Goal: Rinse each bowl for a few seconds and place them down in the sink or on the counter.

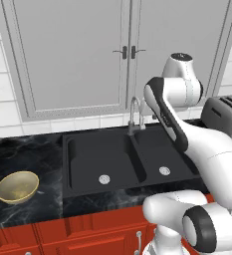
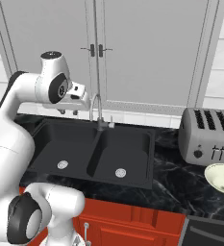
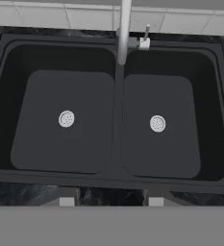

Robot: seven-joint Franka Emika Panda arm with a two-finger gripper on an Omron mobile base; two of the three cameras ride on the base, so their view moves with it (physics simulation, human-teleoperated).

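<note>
Both base cameras are looking forward and down from behind the arm, left and right, sharing the sink (image 1: 117,162). The hand camera is looking straight down, closer, into both basins.

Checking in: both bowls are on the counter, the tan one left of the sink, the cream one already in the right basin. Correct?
Not quite. The cream bowl sits on the counter right of the sink, in front of the toaster, as the right base view shows. The tan bowl is left of the sink, as you said.
</note>
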